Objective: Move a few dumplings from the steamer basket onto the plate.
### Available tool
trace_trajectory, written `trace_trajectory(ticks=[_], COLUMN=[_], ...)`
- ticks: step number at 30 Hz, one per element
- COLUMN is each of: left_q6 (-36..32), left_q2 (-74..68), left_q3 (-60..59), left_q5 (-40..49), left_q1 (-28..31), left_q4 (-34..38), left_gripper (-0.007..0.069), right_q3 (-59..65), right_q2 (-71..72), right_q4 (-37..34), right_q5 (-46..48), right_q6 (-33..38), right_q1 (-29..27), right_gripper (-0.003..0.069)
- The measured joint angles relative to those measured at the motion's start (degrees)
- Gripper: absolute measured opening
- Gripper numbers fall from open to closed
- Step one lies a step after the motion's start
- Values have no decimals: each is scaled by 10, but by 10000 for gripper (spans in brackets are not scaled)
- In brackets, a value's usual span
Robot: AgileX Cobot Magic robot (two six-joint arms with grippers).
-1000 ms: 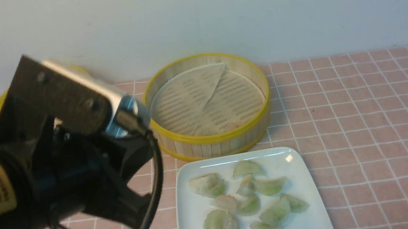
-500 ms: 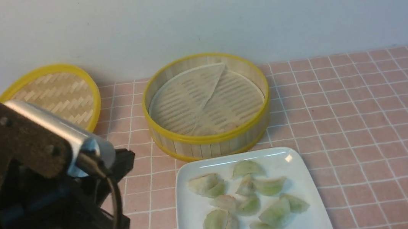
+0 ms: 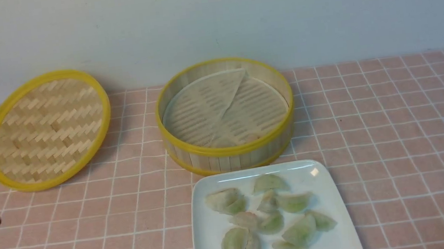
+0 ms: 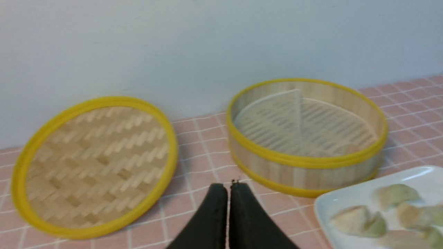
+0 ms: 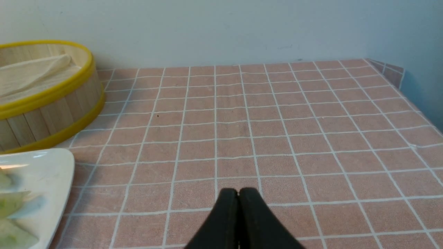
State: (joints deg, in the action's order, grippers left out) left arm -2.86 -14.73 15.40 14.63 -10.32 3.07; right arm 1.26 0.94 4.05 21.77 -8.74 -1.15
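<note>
The dumplings [image 3: 299, 231] lie in a loose group on the square white plate [image 3: 257, 173], some of them leaning on or touching one another. The plate is at the near middle of the counter [image 3: 408, 141], which has a pink cloth with white check lines. Just beyond the plate, on the far side, stands the round bamboo steamer basket [image 3: 230, 162]. Inside it is a pale liner sheet [image 3: 207, 101] with one folded edge, and near its near wall I see one or two small pale pieces, perhaps dumplings; I cannot tell surely. To the left of the basket, and apart from it, is the woven bamboo lid [image 3: 51, 127] with yellow rim.

The left end effector [image 4: 228, 188] has its fingers together and holds nothing. The right end effector [image 5: 238, 192] is also with fingers together, with nothing between them.

As I judge, the moving of dumplings is finished, because several are on the plate and "a few" is already satisfied. The step in hand seems to be the resting of both arms. The next move probably needs only to keep them away from the plate, without a new grasp.
</note>
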Motion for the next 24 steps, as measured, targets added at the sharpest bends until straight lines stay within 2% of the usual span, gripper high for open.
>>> trace_trajectory(ticks=[4, 8, 13, 24], left_q6=[-18, -21, -21, -21], left_q2=[102, 149, 153, 153], left_q3=[-124, -168, -171, -171], left_q5=[-15, 15, 70, 71], left_q1=[80, 103, 104, 104], left_q4=[25, 30, 19, 17], left_gripper=[-6, -6, -6, -6], right_q3=[0, 0, 0, 0], right_q2=[0, 0, 0, 0], right_q4=[0, 0, 0, 0], right_q5=[0, 0, 0, 0], right_q6=[0, 0, 0, 0], right_q1=[0, 0, 0, 0], right_gripper=[-15, -15, -15, -15])
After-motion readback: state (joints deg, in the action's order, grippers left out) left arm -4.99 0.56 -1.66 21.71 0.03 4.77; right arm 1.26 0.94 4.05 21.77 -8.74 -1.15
